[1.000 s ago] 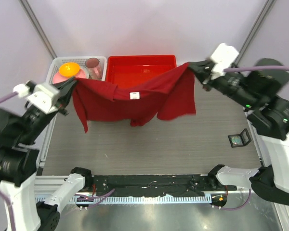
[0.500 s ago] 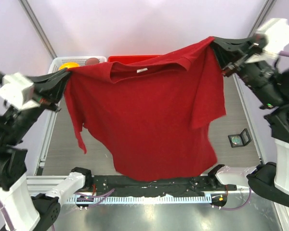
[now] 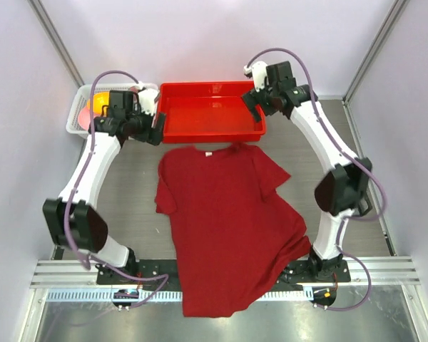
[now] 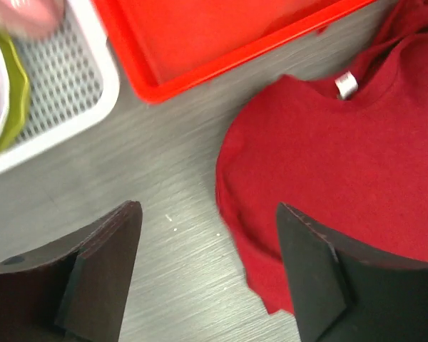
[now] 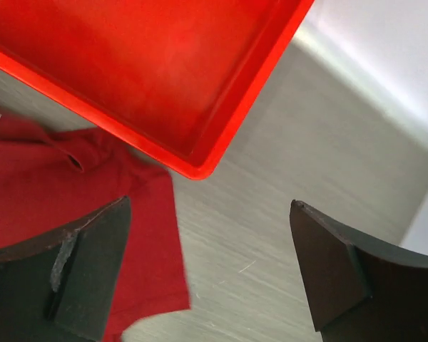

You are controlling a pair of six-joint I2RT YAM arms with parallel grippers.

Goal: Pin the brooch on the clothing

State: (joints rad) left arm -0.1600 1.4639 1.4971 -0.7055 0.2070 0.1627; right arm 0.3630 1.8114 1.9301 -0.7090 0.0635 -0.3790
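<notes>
The white basket [image 3: 73, 114] stands beyond and outward of the left gripper [image 4: 207, 228]. It holds something orange [image 3: 100, 107], and the left wrist view adds a green-edged dish [image 4: 16, 85] and a pink piece [image 4: 21, 11] cut off by the picture's edge. What these are is hard to make out, and the left arm covers part of the basket from above. The red tray [image 3: 210, 135] lies just ahead of both pairs of fingers. Its near corner points into the gap of the right gripper [image 5: 208, 214].

The shirt [image 3: 228, 221] lies spread flat on the table [image 3: 128, 185]. Its collar sits just beside the tray's near rim, with the white label [image 4: 347, 84] showing inside the neck. One shoulder reaches under the left gripper's inner finger [image 4: 321, 278]. A sleeve lies under the right gripper's inner finger [image 5: 85, 263]. Bare table shows between each pair. Both grippers are spread wide and grasp nothing.

The shirt's hem hangs past the near table edge and hides part of the rail there. The brooch cannot be made out in any view.
</notes>
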